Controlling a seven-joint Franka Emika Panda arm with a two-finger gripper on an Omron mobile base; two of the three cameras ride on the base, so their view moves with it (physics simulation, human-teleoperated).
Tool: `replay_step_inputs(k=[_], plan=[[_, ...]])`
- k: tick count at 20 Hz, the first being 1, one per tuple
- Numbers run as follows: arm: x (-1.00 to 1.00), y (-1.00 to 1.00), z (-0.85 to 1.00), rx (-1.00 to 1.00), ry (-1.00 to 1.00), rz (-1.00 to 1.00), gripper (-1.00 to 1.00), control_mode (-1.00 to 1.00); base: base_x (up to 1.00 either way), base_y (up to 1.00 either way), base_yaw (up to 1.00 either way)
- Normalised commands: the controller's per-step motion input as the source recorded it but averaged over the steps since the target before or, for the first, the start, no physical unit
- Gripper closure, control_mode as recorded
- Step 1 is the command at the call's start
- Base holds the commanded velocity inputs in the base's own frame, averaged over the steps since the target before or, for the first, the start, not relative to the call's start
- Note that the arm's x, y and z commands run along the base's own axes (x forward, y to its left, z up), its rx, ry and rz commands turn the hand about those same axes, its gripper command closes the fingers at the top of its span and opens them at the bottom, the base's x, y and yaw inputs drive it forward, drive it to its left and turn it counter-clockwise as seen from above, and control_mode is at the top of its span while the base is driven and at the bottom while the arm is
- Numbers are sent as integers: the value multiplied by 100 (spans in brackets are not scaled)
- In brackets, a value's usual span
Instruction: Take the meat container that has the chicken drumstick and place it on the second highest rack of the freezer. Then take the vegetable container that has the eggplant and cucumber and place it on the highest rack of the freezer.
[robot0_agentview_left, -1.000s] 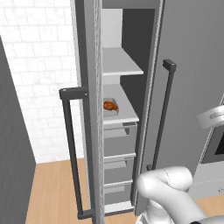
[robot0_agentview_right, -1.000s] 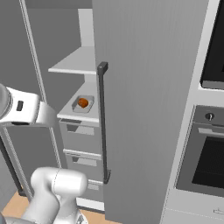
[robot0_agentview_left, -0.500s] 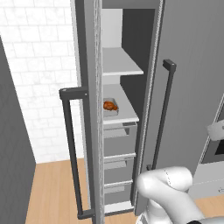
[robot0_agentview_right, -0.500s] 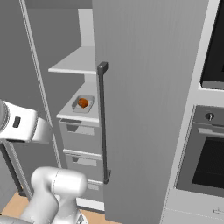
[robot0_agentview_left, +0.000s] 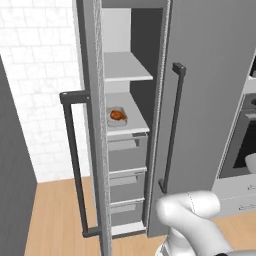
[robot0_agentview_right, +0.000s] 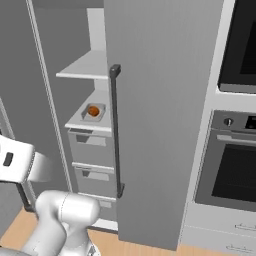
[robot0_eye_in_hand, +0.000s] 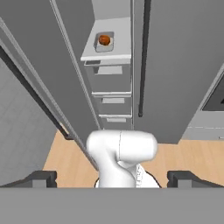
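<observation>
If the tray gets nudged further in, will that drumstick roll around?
Probably a little: the glossy orange-brown chicken drumstick looks rounded and lies loose. The shallow pale grey tray has a raised rim, which should keep it inside. Likely light, so push gently.

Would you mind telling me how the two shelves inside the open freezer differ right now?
The lower shelf carries a small tray with the chicken drumstick in it, while the upper shelf carries no container. The lower shelf sits directly above the drawers; the upper shelf has open space beneath it. Both are flat, pale grey and level.
</observation>
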Motion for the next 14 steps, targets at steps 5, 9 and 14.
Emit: replay_step_inputs(k=[5, 9, 14], plan=[[0, 0, 0, 0, 0, 0, -100, 100, -1, -87, 0], [0, 0, 0, 0, 0, 0, -100, 100, 0, -100, 0], [0, 0, 0, 0, 0, 0, -100, 100, 0, -96, 0]])
